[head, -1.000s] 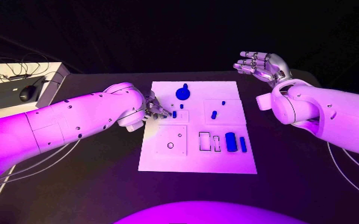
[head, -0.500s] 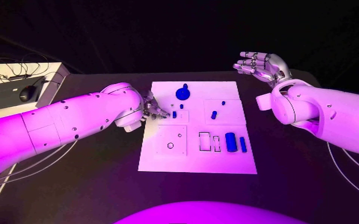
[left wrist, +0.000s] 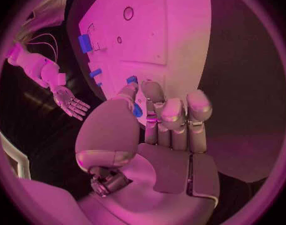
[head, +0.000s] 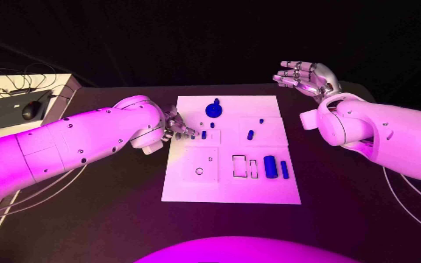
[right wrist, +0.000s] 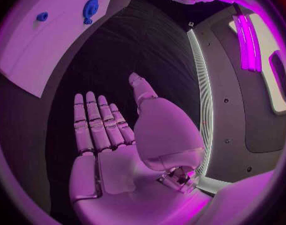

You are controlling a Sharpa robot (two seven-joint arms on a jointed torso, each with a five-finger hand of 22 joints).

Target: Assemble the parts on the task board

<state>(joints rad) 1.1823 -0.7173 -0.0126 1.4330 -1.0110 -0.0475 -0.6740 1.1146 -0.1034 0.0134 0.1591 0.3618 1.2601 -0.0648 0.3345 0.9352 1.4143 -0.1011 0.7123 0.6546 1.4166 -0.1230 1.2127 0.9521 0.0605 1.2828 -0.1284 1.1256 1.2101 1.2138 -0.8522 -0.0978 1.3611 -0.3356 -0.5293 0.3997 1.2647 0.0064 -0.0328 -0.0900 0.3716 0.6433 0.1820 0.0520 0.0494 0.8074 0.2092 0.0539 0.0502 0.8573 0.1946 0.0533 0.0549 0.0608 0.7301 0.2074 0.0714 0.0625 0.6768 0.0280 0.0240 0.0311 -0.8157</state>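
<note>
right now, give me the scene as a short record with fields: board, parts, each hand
board: white task board in the middle of the black table
parts: round blue part at the far end; small blue pieces mid-board, one at; two blue bars toward the right edge
left hand: left hand at the board's left edge, holding nothing
right hand: right hand raised beyond the board's far right corner, fingers apart, holding nothing

Head camera looks down at the task board; both close wrist cameras share it
</note>
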